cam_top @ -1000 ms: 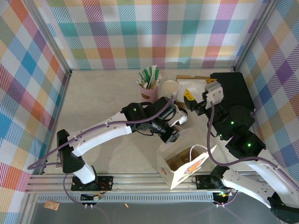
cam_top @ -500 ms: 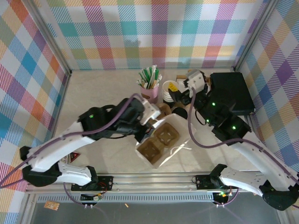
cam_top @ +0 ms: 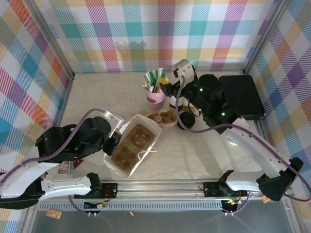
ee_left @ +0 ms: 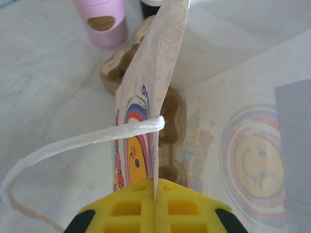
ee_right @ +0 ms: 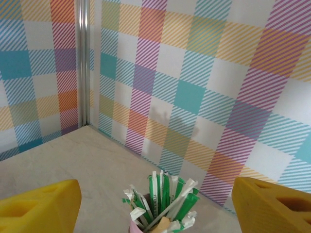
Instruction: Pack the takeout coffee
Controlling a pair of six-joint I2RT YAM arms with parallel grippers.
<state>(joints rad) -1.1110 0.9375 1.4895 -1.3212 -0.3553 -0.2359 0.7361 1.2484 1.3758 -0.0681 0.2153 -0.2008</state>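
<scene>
While the left gripper stayed out of the bag's mouth, its yellow fingers were clenched on one wall edge of the paper bag, with the white handle cord looping off at 9 o'clock.

- Bag was held up off the table, left of centre, mouth up to the overhead camera. Inside: a brown cardboard cup carrier, two wells visible.
- Second carrier sat on the table at 1 o'clock from the bag, just beside its far end.
- Takeout coffee, seen as a black disc, stood on the table at 2 o'clock from the bag, outside it.
- Pink cup at 10 o'clock from the coffee held green and white wrapped sticks.
- Cream cup stack stood just beside the pink cup, at 3 o'clock.
- Right gripper was above the sticks, released, fingers spread wide with nothing between them.

Surface: pale beige tabletop. Black box at the 2 o'clock corner. Pastel plaid walls on three sides; aluminium rail along the 6 o'clock edge.
</scene>
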